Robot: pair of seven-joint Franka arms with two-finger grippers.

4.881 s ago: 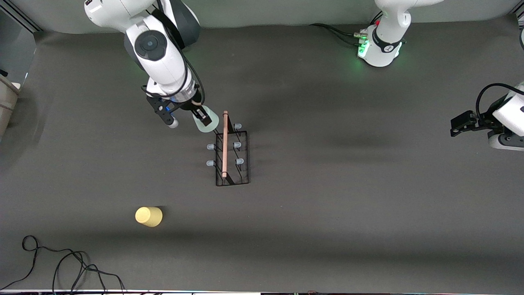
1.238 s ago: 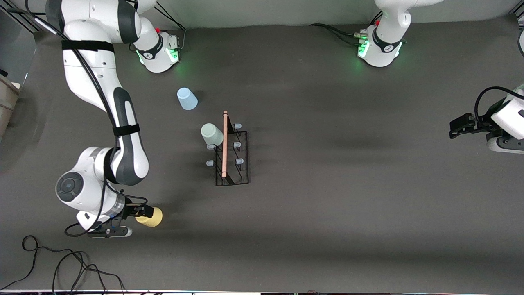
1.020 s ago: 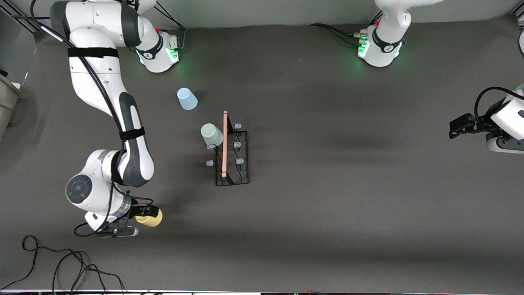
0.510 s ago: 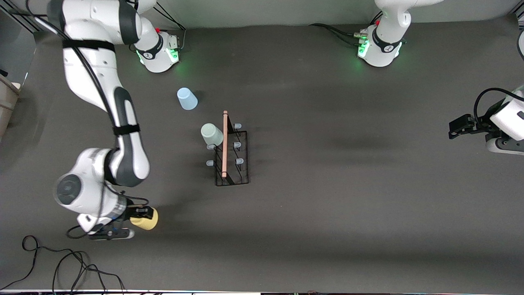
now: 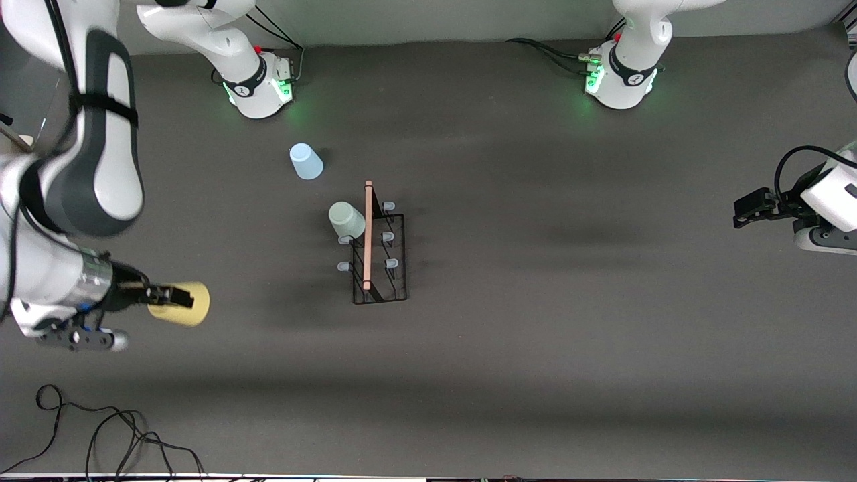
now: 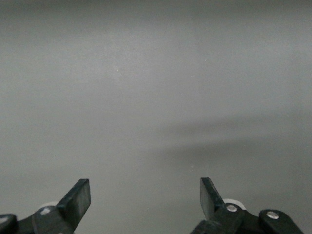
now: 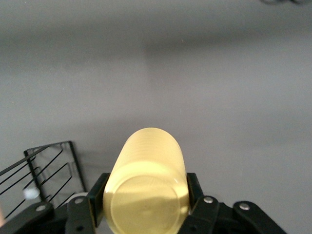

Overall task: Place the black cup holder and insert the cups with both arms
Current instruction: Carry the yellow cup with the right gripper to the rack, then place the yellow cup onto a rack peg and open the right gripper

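1. Front view: the right hand (image 5: 175, 296) is clamped on the yellow tapered plastic cup (image 5: 182, 304), held up mouth down over the dark grey desk (image 5: 535, 335) toward the right arm's end. The black wire cup holder with the light wooden rod (image 5: 379, 249) stands mid-desk, well apart from that hand; the pale mint green cup (image 5: 346, 220) sits on one of its pegs, and the light blue cup (image 5: 306, 161) stands on the desk near the rack, farther from the camera. The left hand (image 5: 748, 207) waits over the left arm's end of the desk
2. Left wrist view: the left hand (image 6: 145, 200) has its two black fingers (image 6: 78, 200) spread apart, holding nothing, with only bare desk under them
3. Right wrist view: the right hand (image 7: 145, 195) grips the yellow cup between both fingers (image 7: 193, 189), flat bottom toward the camera; a corner of the black wire rack (image 7: 46, 168) shows near that hand
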